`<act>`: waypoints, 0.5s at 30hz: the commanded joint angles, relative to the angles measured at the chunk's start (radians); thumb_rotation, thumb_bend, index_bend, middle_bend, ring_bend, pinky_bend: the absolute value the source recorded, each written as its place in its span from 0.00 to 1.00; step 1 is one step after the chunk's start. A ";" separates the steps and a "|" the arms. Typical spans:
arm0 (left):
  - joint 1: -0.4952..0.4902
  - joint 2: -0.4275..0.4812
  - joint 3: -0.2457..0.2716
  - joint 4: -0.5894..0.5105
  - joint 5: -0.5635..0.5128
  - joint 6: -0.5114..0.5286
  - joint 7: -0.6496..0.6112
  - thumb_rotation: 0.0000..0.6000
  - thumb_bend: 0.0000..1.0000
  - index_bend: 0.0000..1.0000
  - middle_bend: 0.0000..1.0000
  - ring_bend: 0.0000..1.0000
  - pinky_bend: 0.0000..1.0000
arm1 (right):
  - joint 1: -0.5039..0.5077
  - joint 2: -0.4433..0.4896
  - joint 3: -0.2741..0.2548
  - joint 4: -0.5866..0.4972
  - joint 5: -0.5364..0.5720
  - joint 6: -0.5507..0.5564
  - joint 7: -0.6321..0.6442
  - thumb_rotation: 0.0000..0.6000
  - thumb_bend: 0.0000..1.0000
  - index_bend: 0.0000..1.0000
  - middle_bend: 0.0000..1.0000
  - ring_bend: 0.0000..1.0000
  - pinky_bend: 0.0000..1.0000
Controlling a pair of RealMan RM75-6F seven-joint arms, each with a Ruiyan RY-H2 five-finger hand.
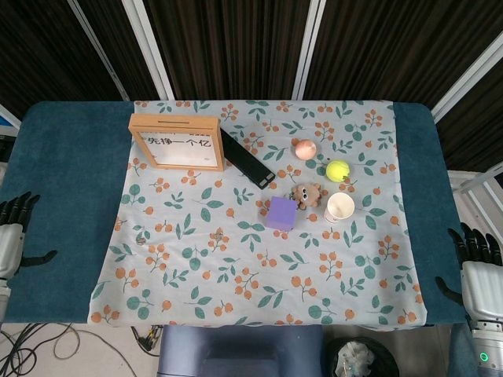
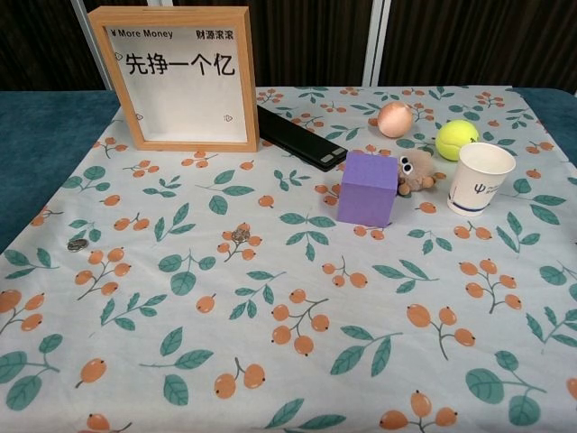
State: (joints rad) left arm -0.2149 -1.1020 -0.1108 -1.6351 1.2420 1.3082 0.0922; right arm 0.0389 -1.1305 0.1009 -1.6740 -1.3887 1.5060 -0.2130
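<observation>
My left hand (image 1: 11,236) hangs at the table's left front edge with its fingers spread and nothing in it. Over at the right front edge my right hand (image 1: 478,271) is spread and empty too. Both stay far from the objects; the chest view shows neither hand. On the floral cloth (image 1: 236,267) stand a purple block (image 1: 281,213) (image 2: 368,188), a small brown plush toy (image 1: 306,194) (image 2: 414,171), a white paper cup (image 1: 339,207) (image 2: 479,178), a yellow tennis ball (image 1: 338,170) (image 2: 457,139) and a peach-coloured ball (image 1: 304,148) (image 2: 395,119).
A wooden framed box (image 1: 177,143) (image 2: 180,78) stands at the back left, with a black flat bar (image 1: 246,157) (image 2: 301,137) lying beside it. Two small coins (image 2: 240,234) (image 2: 77,244) lie on the cloth. Blue table surface (image 1: 63,173) flanks the cloth.
</observation>
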 commanded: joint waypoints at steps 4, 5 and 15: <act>-0.052 -0.029 0.005 0.046 0.045 -0.051 0.044 1.00 0.04 0.05 0.00 0.00 0.00 | -0.001 -0.003 -0.003 0.000 0.005 -0.005 -0.006 1.00 0.26 0.13 0.03 0.00 0.00; -0.066 -0.035 0.003 0.054 0.051 -0.069 0.044 1.00 0.04 0.05 0.00 0.00 0.00 | -0.001 -0.003 -0.002 0.000 0.008 -0.005 -0.009 1.00 0.26 0.13 0.03 0.00 0.00; -0.234 -0.118 -0.027 0.133 0.065 -0.260 0.120 1.00 0.04 0.05 0.00 0.00 0.00 | -0.001 -0.003 0.005 -0.007 0.025 -0.006 -0.016 1.00 0.26 0.13 0.03 0.00 0.00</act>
State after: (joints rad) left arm -0.4224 -1.1969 -0.1334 -1.5165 1.3085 1.0790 0.1936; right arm 0.0377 -1.1338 0.1057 -1.6813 -1.3632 1.5003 -0.2286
